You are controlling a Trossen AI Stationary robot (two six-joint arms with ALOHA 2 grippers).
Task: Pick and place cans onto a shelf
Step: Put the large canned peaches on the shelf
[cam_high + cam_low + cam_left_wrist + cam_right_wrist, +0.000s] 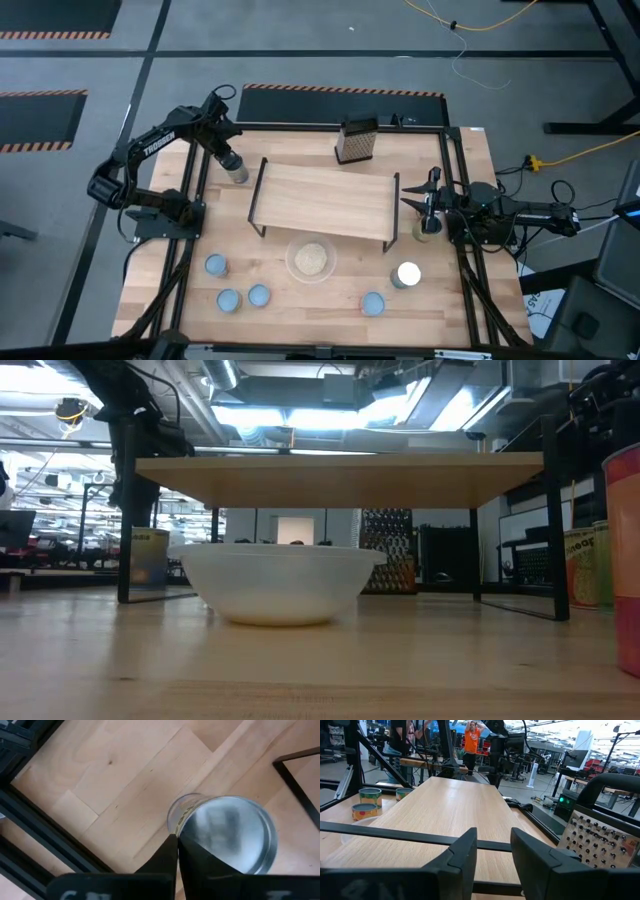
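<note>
high view shows the left claw (pixel 226 158) at the far left of the bench (pixel 300 310), clamped on a tall can (pixel 236 171) with a shiny silver top. this can is just beside the left end of the shelf (pixel 325 198), not on it. in the left wrist view the dark fingers (pixel 172 855) press against the side of the same tall can (pixel 225 832), above the wood of the bench.

the shelf stands in the middle of the bench, and its board carries no can. the right claw (pixel 418 200) is at the right end of the shelf, with its fingers a little apart and holding nothing; the right wrist view looks along the shelf board (pixel 435 815) between these two fingers (pixel 465 852). a can with tan label (pixel 427 227) stands on the bench just beside the right claw.

near the front left, three short cans with blue-grey tops (pixel 216 265) (pixel 229 300) (pixel 259 294) stand close together. another short blue-grey can (pixel 373 304) is at the near right, and a tall can with bright white top (pixel 406 274) stands near it. a round dish with beige contents (pixel 311 259) sits just in front of the shelf. a dark box grater (pixel 357 140) stands behind the shelf at the far side.

in the low view the white dish (pixel 278 584) is in front of the shelf board (pixel 340 478).
</note>
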